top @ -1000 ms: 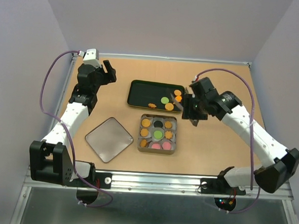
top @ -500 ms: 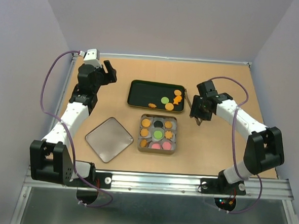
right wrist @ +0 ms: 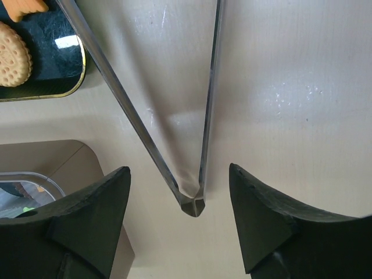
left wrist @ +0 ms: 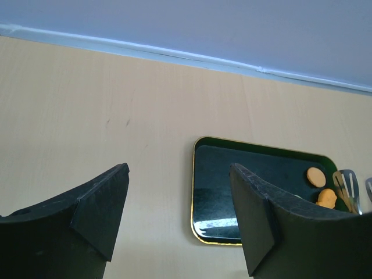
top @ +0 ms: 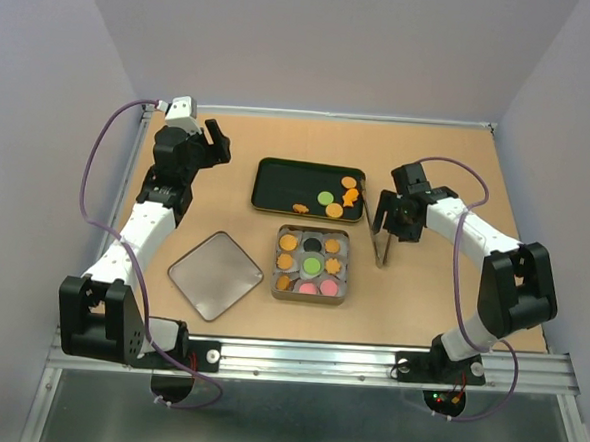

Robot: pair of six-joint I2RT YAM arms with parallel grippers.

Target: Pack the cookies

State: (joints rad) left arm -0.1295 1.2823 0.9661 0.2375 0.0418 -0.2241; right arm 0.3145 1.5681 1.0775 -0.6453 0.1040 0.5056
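Note:
Several cookies (top: 334,210) in orange and green lie at the right end of a black tray (top: 277,185). More fill a square tin (top: 310,265) in front of it. My right gripper (top: 385,227) is open, just right of the tin. Metal tongs (top: 378,248) stand tilted on the table between its jaws. In the right wrist view the tongs' hinge (right wrist: 196,203) sits between my fingertips (right wrist: 119,180), with a cookie (right wrist: 11,52) on the tray corner (right wrist: 55,70). My left gripper (top: 215,141) is open and empty at the far left. Its view shows the tray (left wrist: 256,192) and two orange cookies (left wrist: 315,176).
The tin's grey square lid (top: 215,274) lies on the table left of the tin. The tin's corner (right wrist: 64,157) shows at the lower left of the right wrist view. The table's back edge meets the wall (left wrist: 174,55).
My right arm has drawn back from the tray's right edge and folded toward the right. The tongs now stand tilted on the table beside the tin, with the jaws open. The left arm has not moved.

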